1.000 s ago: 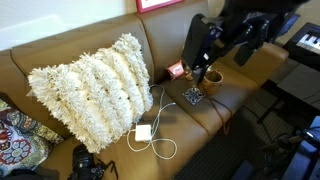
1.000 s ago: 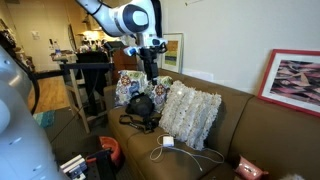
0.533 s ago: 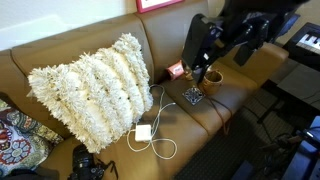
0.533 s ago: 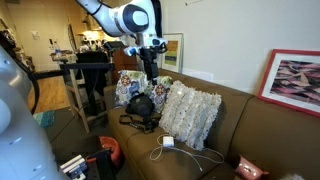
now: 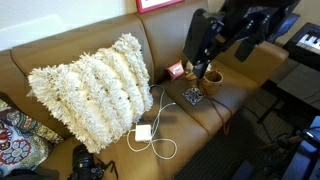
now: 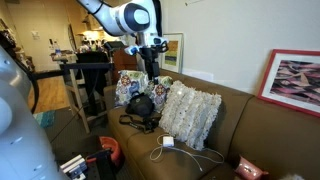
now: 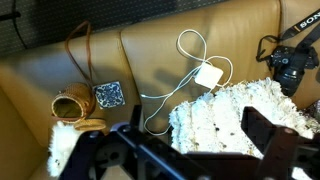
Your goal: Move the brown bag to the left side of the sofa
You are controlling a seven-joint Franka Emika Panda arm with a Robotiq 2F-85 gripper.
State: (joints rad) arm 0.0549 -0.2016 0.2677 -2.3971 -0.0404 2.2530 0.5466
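Observation:
The brown bag (image 5: pixel 212 78) is a small round basket with a long thin strap. It stands on the tan leather sofa (image 5: pixel 60 55) near its right end, and shows at the left of the wrist view (image 7: pixel 72 105). My gripper (image 7: pixel 198 142) is open and empty, high above the seat, with its fingers framing the shaggy pillow. In both exterior views the gripper (image 5: pixel 204 60) (image 6: pixel 152 66) hangs in the air, apart from the bag. I cannot make out the bag in the exterior view from the sofa's end.
A big white shaggy pillow (image 5: pixel 95 88) fills the sofa's middle. Also on the seat are a small red box (image 5: pixel 175 70), a patterned coaster (image 5: pixel 192 96), a white charger with cable (image 5: pixel 143 132), a black camera (image 5: pixel 88 163) and a patterned cushion (image 5: pixel 15 138).
The arm has barely moved. Nothing on the sofa has moved.

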